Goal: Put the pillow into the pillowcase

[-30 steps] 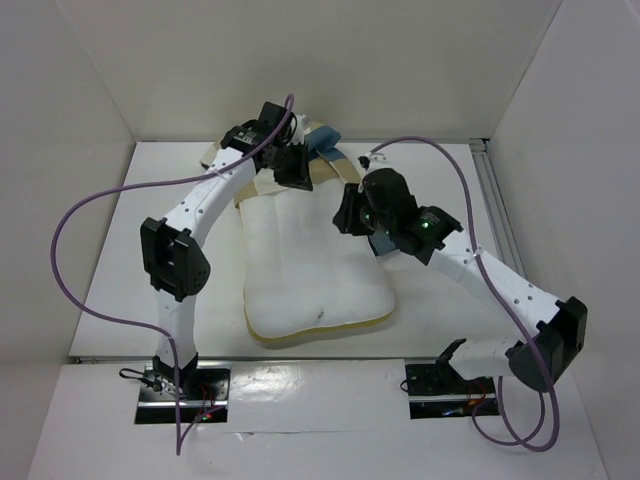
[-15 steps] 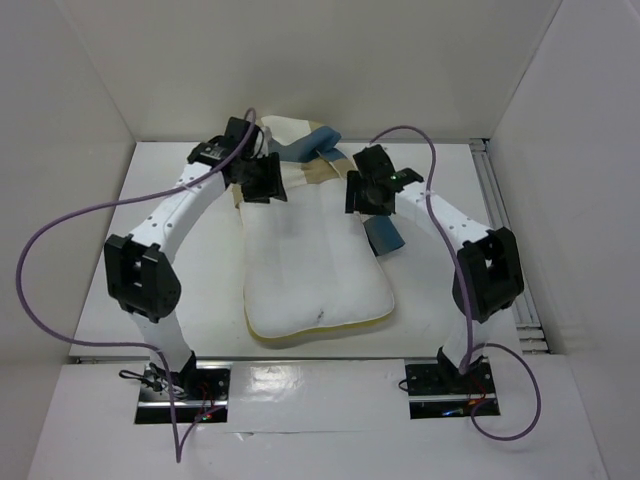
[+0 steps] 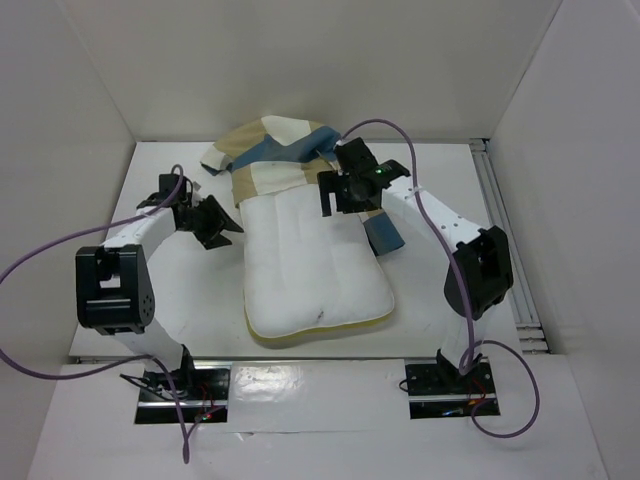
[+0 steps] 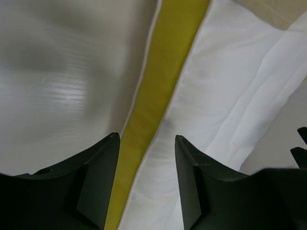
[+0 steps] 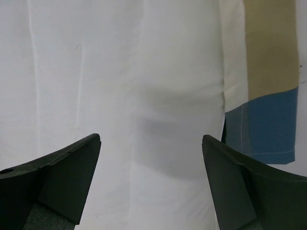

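left fingers [image 3: 215, 222]: apart and holding nothing, low at the left edge of the pillow [image 3: 315, 270], beside its far half.
under the left fingers: the pillow's yellow piping [image 4: 158, 96] runs straight through the gap between them. Bare tabletop [image 4: 62, 72] lies on one side and white quilting on the other.
pillow: flat in the middle of the tabletop, long axis running near to far. Most of it is bare, and only the far end sits inside the cover.
pillowcase [image 3: 270, 150]: bunched over the pillow's far end with its mouth facing near. A blue flap trails down along the pillow's right side.
right fingers [image 3: 340, 195]: spread wide and empty, over the pillow's far right part, right by the pillowcase hem.
under the right fingers: white pillow fills the gap, and the tan and blue checked cloth lies just off to one side.
what the next move likely turns on: the hem has to travel nearward along the pillow's long axis. The right fingers look nearer to it, while the left fingers hover by the piping, just near of the hem.
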Available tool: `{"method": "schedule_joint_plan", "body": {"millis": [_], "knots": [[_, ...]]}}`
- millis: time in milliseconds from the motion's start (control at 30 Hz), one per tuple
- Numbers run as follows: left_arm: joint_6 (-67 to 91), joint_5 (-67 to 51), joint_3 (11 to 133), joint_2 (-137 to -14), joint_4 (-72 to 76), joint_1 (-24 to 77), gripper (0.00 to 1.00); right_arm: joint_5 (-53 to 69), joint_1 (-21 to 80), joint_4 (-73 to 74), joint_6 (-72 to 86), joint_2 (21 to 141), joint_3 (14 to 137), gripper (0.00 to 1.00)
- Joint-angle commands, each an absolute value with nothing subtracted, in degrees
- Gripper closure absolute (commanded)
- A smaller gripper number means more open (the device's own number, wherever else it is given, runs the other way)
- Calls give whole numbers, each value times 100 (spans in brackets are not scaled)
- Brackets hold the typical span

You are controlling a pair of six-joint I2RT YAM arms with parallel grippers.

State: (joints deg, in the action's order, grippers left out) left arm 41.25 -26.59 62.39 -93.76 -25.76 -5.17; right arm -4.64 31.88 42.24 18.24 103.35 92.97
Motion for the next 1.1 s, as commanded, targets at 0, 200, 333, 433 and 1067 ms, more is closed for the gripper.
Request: {"method": "schedule_joint_plan", "body": {"millis": [0,200,333,433,1067], "knots": [[4456,-3428,6223,-9535,-1714,-317,38,-123,3409,4509,1714,10266,9360,6],[4509,-3568,6275,-9844,-1372,131,38,-765,2990,4439,2082,10266,9221,6],[4561,-3621,6494,-10037,-1293,448,40,-415,2646,4280,2136,10266,9166,17],[4614,-3875,6792,-10159,-1126,632,43,-115,2864,4228,2048,10266,9220,19],[4042,-2935,6136,-8579,-2612,-492,22,-1826,4781,4684,1994,12618,11652,1]]}}
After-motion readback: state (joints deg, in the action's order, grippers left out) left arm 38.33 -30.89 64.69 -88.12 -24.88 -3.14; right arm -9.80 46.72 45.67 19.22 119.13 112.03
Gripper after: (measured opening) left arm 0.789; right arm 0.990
